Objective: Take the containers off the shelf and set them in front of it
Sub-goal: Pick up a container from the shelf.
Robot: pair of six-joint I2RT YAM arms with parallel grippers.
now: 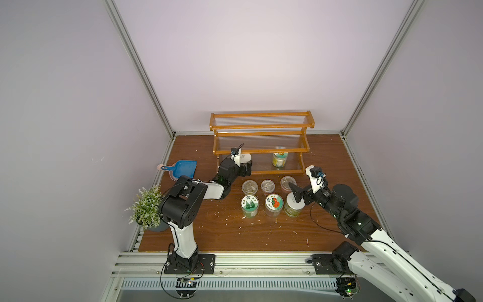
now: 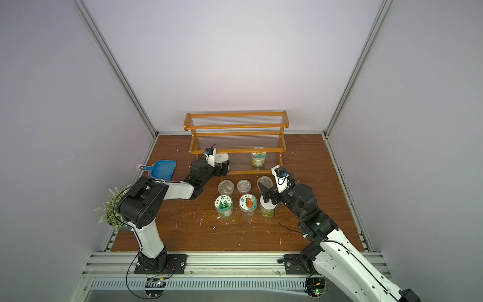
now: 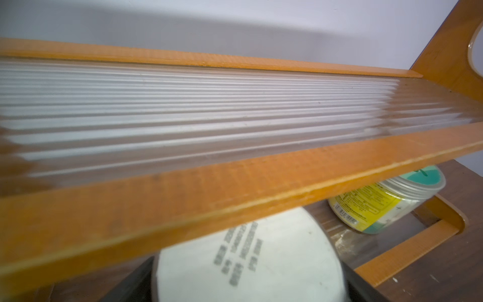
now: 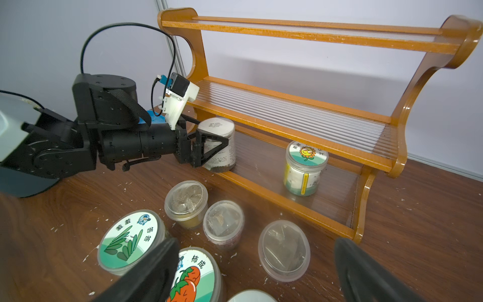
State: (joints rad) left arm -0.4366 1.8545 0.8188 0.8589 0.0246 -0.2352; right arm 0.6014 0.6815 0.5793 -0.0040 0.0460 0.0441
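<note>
The shelf (image 1: 261,125) (image 2: 235,125) stands at the back. Two containers remain on its bottom tier: a white-lidded jar (image 1: 245,157) (image 4: 217,128) and a sunflower-lidded jar (image 1: 279,159) (image 3: 379,209) (image 4: 304,170). My left gripper (image 1: 245,167) (image 2: 222,167) is open, its fingers either side of the white-lidded jar. In front of the shelf stand three short cups (image 1: 267,186) (image 4: 223,224) and three jars (image 1: 274,205) (image 4: 130,241). My right gripper (image 1: 303,192) (image 4: 256,261) hangs open above the rightmost of these, holding nothing.
A blue dustpan (image 1: 183,170) lies left of the shelf. A potted green plant (image 1: 146,209) sits by the left arm's base. Walls close in on three sides. Small white crumbs dot the wooden table (image 1: 261,235).
</note>
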